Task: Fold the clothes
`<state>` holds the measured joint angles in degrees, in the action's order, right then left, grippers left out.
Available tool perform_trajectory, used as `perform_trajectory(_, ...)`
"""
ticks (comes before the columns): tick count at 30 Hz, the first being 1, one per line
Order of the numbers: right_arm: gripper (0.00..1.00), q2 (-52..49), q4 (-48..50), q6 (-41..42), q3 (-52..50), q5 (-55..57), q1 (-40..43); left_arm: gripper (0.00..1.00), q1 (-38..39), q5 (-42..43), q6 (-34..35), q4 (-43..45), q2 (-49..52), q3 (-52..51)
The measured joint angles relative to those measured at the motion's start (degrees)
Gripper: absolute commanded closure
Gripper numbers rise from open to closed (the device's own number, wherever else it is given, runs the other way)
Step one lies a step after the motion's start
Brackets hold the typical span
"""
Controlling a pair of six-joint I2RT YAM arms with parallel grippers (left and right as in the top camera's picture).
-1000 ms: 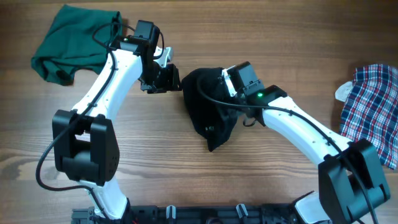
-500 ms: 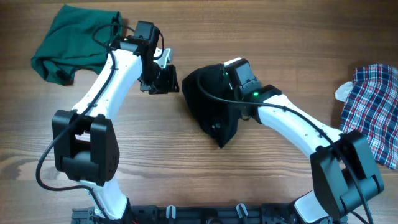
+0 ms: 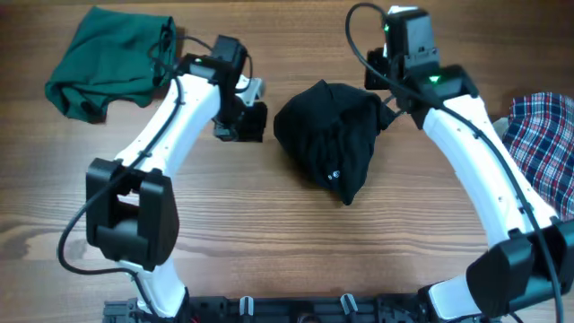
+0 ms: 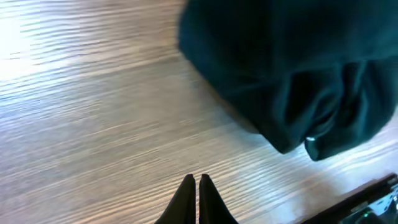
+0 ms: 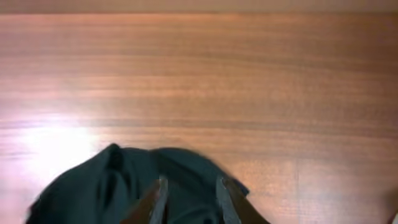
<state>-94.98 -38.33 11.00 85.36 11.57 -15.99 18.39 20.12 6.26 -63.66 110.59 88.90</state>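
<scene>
Top [image 3: 327, 144] bunched in lump mid-surface [image 3: 269, 224], nothing folded yet. Right tool [image 5: 191, 186] narrow, pinching cloth at lump's far-right corner. Left tool [image 4: 196, 183] closed on nothing, just left of lump, not touching.

Risk imo: thin pinch slips on lift. Or one-corner pull drags whole wad instead of spreading it, since left side has no hold.

Overhead only: green one [image 3: 108, 58] far left, plaid one [image 3: 538, 152] at right edge. Right wrist only: cloth between fingers [image 5: 160, 196]. Left wrist: tips shut over bare wood.
</scene>
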Motion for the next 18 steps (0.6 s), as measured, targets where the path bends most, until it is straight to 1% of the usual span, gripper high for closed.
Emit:
perform_trajectory(1, 0.38, 0.2, -1.11, 0.2, 0.79, -0.85, -0.04, 0.85, 1.01, 0.28, -0.02, 0.04, 0.0, 0.0)
perform_trajectory(2, 0.23, 0.39, -1.79, 0.13, 1.25, -1.73, -0.04, 0.68, 1.95, 0.76, -0.07, 0.04, 0.0, 0.0)
perform_trajectory(3, 0.16, 0.46, -2.54, 0.76, 1.36, -2.62, -0.04, 0.51, 3.1, 1.31, -0.11, 0.24, 0.0, 0.0)
perform_trajectory(4, 0.1, 0.46, -3.26, 1.16, 1.36, -3.19, -0.04, 0.46, 3.96, 1.68, -0.46, 0.63, 0.0, -0.02)
perform_trajectory(5, 0.06, 0.46, -3.93, 1.31, 1.36, -3.78, -0.04, 0.42, 4.9, 2.05, -0.79, 1.4, 0.0, -0.04)
perform_trajectory(7, 0.0, 0.46, -4.74, 2.51, 1.36, -4.5, -0.04, 0.35, 6.99, 2.47, -0.79, 4.42, 0.0, -0.11)
perform_trajectory(9, 0.0, 0.46, -5.62, 2.91, 1.36, -4.85, -0.04, 0.31, 8.94, 2.23, -1.05, 8.35, 0.0, -0.15)
perform_trajectory(11, 0.0, 0.46, -6.6, 2.95, 1.36, -5.11, -0.04, 0.25, 10.6, 0.44, -1.07, 9.84, 0.0, -0.15)
perform_trajectory(13, 0.0, 0.46, -7.32, 3.1, 1.36, -4.98, -0.04, 0.24, 11.87, -3.41, -1.95, 10.36, 0.0, -0.15)
perform_trajectory(18, 0.0, 0.46, -7.56, 3.1, 1.36, -4.68, 0.09, 0.25, 13.14, -11.89, -8.39, 18.14, 0.87, -0.15)
